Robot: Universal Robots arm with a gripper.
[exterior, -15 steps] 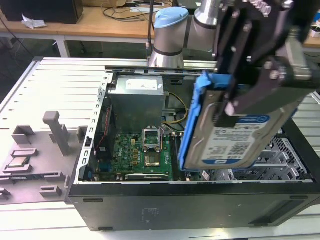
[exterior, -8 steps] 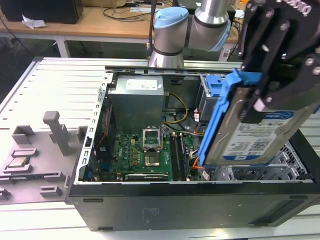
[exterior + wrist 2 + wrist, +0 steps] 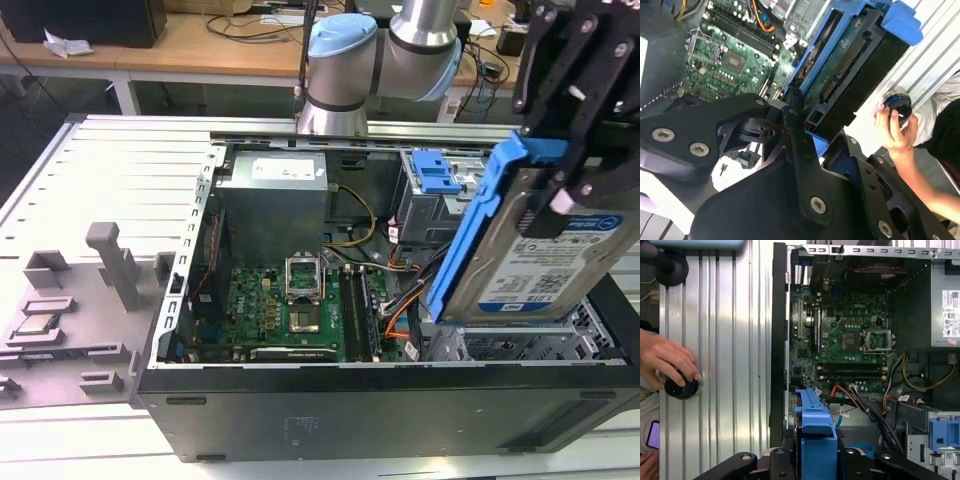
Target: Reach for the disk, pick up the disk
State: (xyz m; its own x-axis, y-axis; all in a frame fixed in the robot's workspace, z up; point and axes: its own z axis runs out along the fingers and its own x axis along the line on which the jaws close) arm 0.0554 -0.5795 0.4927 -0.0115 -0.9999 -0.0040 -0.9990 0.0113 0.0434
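The flat rectangular silver metal disk (image 3: 535, 255) with its white-and-blue barcode label and blue plastic frame hangs clear above the open black computer case (image 3: 380, 405), at the exterior view's right. Its long axis runs steeply up and down, tilted, with the labelled face turned toward the exterior camera and the blue frame's handle end uppermost. The black gripper (image 3: 580, 130) grasps it from above, jaws closed on the disk's upper part, one finger lying across the label. In the second wrist view the disk (image 3: 850, 70) juts out from between the black fingers (image 3: 800, 150), circuit-board side showing, above the green motherboard (image 3: 725, 65). A person's hand (image 3: 895, 127) rests on a round black knob (image 3: 898, 106) on the ribbed metal table (image 3: 720, 340).
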